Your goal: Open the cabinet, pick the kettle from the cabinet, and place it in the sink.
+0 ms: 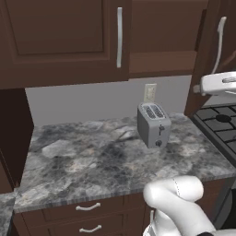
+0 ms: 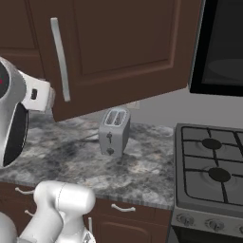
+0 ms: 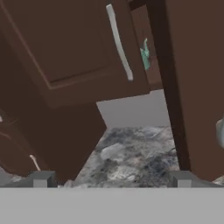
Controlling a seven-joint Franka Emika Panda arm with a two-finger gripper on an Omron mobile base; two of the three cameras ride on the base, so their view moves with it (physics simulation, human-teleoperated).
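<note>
Kettle (image 3: 145, 56): teal sliver on the cabinet (image 3: 183, 87) shelf, seen between the doors, right one swung out. Likely rigid, light, smooth and slippery; thin wire handle is the probable hold. Hand (image 3: 111, 178): fingers spread, holding nothing, above the worktop (image 1: 92, 156)

"What's sitting on the marbled counter (image 1: 83, 161)?"

"A grey toaster (image 1: 153, 124), two slots on top, near the back wall, just below a wall outlet (image 1: 150, 92)."

"And off to the side?"

"A gas stove (image 2: 213, 175) with black grates and knobs along its front. Drawers with curved pulls (image 1: 87, 207) under the counter."
</note>
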